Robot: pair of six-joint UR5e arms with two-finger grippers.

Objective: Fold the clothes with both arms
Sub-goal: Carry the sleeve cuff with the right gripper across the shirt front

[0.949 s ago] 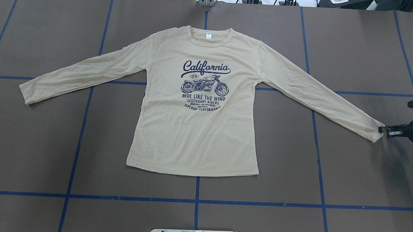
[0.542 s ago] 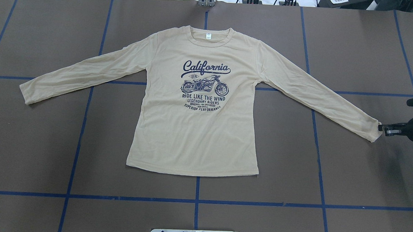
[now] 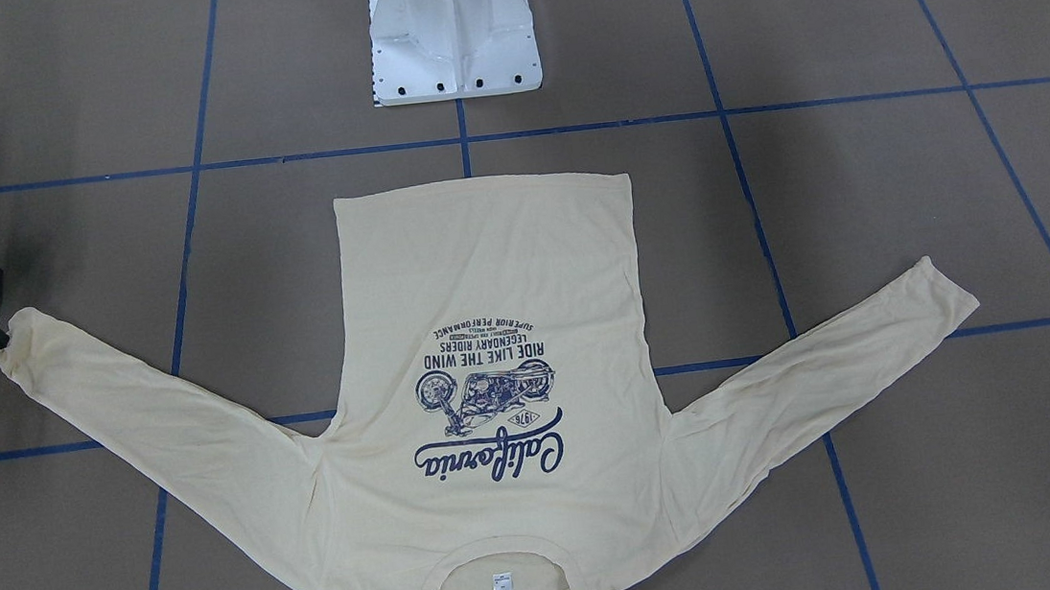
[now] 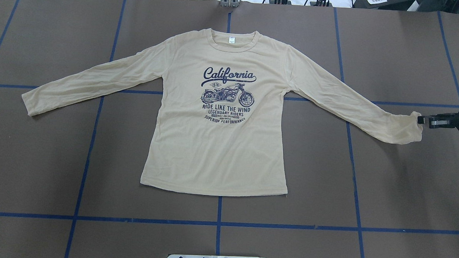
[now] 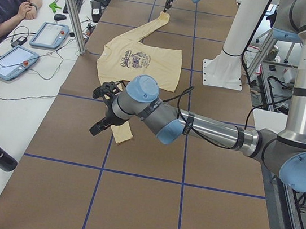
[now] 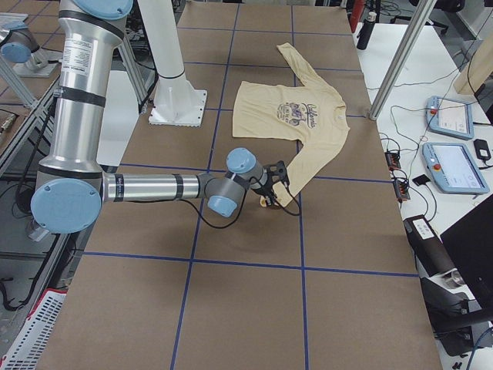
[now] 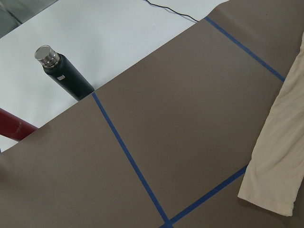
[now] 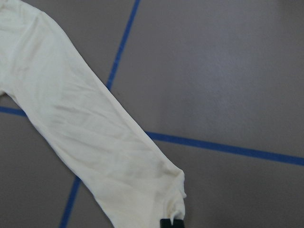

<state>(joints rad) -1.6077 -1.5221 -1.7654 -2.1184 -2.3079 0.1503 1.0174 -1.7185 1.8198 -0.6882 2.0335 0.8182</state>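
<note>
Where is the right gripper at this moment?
In the overhead view the right gripper is near the right edge, clamped on the cuff of the T-shirt sleeve stretched toward it.

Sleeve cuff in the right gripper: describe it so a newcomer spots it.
On the brown table with a blue tape grid, a cream T-shirt lies spread print-up. Follow the sleeve on the robot's right to its end. That cuff is bunched and pinched by the black right gripper; the other cuff lies flat.

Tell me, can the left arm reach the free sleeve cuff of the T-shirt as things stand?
Probably yes: the left claw hangs just beside that cuff of the T-shirt, and nothing lies between them on the table.
</note>
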